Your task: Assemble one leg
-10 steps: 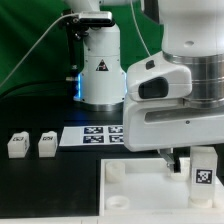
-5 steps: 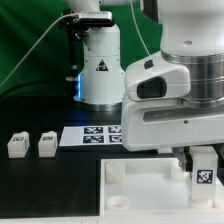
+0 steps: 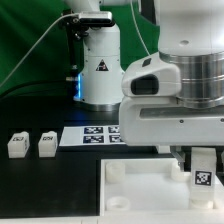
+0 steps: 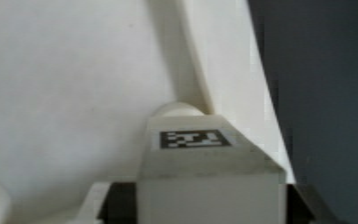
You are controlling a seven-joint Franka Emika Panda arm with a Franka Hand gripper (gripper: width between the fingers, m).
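Note:
My gripper (image 3: 199,158) is shut on a leg (image 3: 203,173), a small white block with a black-and-white tag on its face. It holds the leg upright over the right part of the large white tray-like part (image 3: 130,180). In the wrist view the leg (image 4: 197,175) fills the gap between the two dark fingers (image 4: 123,200), with its tag facing the camera, above the tray part's raised rim (image 4: 202,60). Two more legs (image 3: 17,144) (image 3: 47,142) stand on the black table at the exterior view's left.
The marker board (image 3: 95,135) lies flat behind the tray part. A white robot base (image 3: 98,65) stands at the back with cables beside it. A green backdrop is at the far left. My arm's bulky body (image 3: 175,90) hides the right of the scene.
The wrist has turned a little and the held leg has stayed at about the same height over the tray part. The two legs at the left have not moved.

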